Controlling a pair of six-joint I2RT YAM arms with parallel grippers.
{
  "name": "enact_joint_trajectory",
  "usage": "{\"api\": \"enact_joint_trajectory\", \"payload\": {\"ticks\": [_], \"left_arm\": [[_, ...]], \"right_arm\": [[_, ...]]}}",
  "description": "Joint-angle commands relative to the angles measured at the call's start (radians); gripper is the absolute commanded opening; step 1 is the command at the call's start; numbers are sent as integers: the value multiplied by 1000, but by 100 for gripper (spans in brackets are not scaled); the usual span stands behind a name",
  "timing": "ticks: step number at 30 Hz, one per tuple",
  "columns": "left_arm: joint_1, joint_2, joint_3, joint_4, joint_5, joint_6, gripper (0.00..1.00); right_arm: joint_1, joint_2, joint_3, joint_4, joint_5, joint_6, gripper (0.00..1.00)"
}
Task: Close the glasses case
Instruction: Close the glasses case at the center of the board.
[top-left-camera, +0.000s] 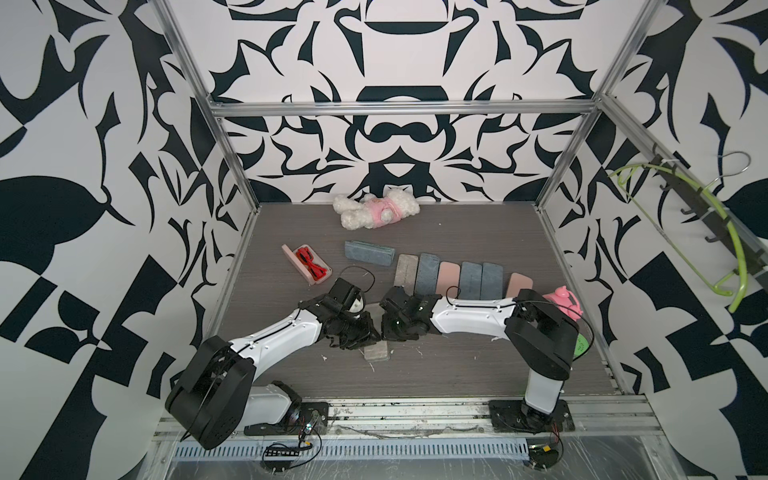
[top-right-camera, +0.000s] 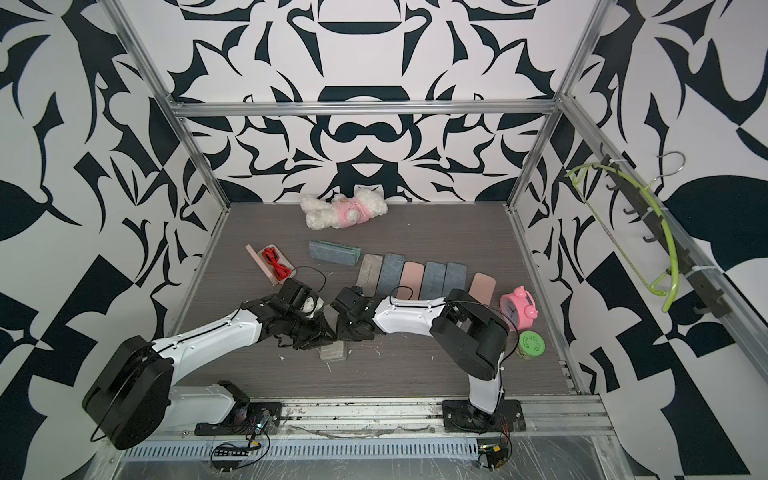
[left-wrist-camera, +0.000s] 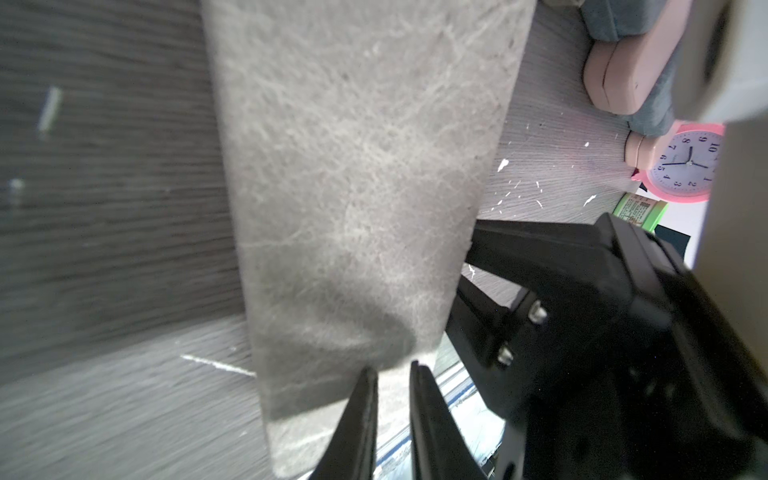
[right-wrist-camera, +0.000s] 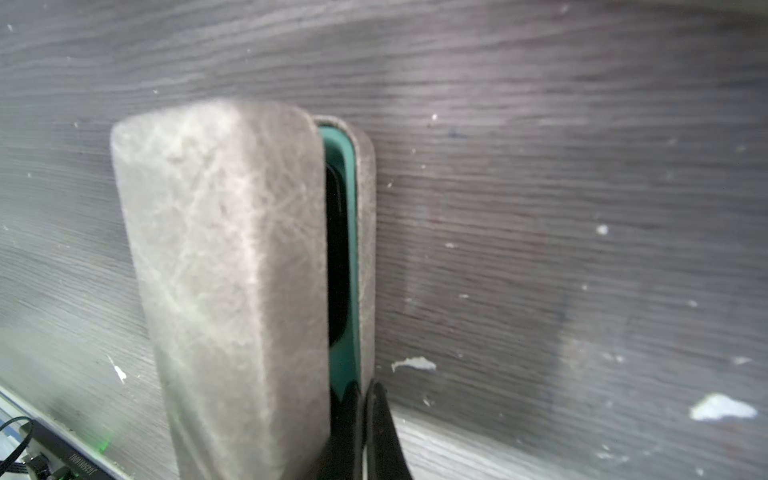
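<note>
Glasses case (right-wrist-camera: 216, 270), grey with teal inside, lies flat on the dark wood-grain table (right-wrist-camera: 582, 166) directly under both sets of fingers. Its lid is down except for a narrow slit along one long side. Left gripper (left-wrist-camera: 393, 374) has its fingers almost together with nothing between them, tips just over the lid near one end, while right gripper (right-wrist-camera: 365, 401) is pressed fully closed and empty, tips at the slit's near end beside the lower rim.
</note>
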Motion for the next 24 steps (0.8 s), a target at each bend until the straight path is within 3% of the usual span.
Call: {"api": "enact_joint_trajectory", "payload": {"ticks": [1, 6, 11, 15, 24], "left_arm": [[-3, -22, -16, -25, -23, -8, 20], [0, -87, 7, -71, -68, -16, 32], [20, -93, 19, -100, -99, -12, 59], [32, -74, 20, -91, -119, -21, 75], [43, 33, 64, -44, -99, -12, 92]], "right_arm": [[3, -2, -12, 43, -11, 2, 0], [3, -1, -12, 43, -12, 2, 0], [3, -7, -17, 44, -11, 1, 0], [3, -10, -22, 47, -11, 1, 0], [3, -19, -27, 49, -11, -1, 1]]}}
